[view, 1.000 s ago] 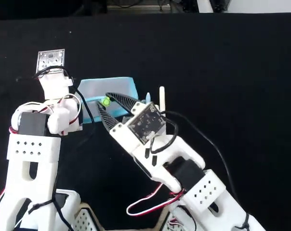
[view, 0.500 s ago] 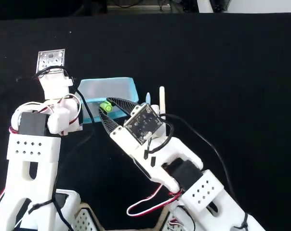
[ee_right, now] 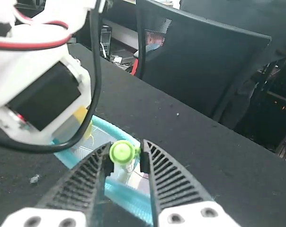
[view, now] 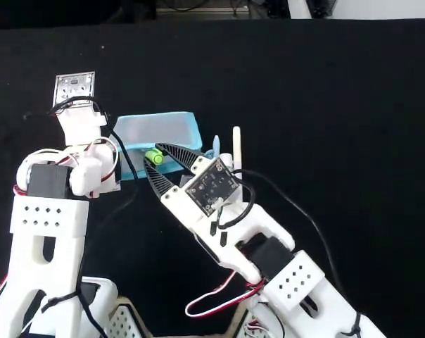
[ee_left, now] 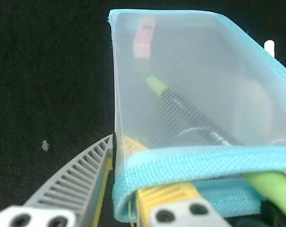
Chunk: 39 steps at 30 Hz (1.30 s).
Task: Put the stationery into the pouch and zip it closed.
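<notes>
My right gripper pinches a green-capped marker at the mouth of the translucent light-blue mesh pouch on the black table, while my left gripper seems clamped on the pouch's corner. A white pen and a blue-tipped pen lie just beside the right arm, which hides their lower ends; any lettering on them is too small for me to read.

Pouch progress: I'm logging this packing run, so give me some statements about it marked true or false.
The right gripper is shut on a green-capped marker. True.
The pouch is zipped closed. False: its mouth is open, the left gripper holding its edge.
A white pen lies on the table outside the pouch. True.
The pouch is empty. False: a pink item and a dark pen show through it.
</notes>
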Each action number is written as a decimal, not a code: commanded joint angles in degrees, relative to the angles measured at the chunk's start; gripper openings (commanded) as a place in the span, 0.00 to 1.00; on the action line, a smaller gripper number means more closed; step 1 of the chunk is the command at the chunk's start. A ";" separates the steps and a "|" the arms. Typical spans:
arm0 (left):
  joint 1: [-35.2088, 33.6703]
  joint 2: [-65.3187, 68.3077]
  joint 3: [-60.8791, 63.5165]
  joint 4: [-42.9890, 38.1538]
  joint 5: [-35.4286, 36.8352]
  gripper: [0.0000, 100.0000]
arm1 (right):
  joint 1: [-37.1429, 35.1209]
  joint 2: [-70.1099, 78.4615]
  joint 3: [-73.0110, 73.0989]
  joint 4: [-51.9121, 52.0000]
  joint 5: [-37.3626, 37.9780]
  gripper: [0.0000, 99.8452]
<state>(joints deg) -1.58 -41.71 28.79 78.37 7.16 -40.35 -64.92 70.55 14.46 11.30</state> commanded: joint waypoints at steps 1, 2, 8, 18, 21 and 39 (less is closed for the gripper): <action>-0.84 0.79 0.31 0.00 0.09 0.03 | -0.53 0.40 -0.40 -1.05 0.18 0.01; -0.84 0.79 0.31 0.00 0.09 0.03 | -0.53 0.40 -0.40 -1.05 0.18 0.01; -0.84 0.79 0.31 0.00 0.09 0.03 | -0.53 0.40 -0.22 -0.88 0.18 0.01; -0.84 0.79 0.31 0.00 0.09 0.03 | -0.53 -5.58 -2.51 8.88 0.62 0.01; -0.84 0.70 0.31 0.00 0.09 0.03 | -0.53 -8.13 -0.57 9.23 0.53 0.01; -0.84 0.79 0.31 0.00 0.09 0.03 | -0.53 -8.48 5.49 1.85 0.62 0.06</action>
<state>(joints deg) -1.76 -41.71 28.79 78.37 7.16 -40.35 -72.31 76.70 17.10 11.47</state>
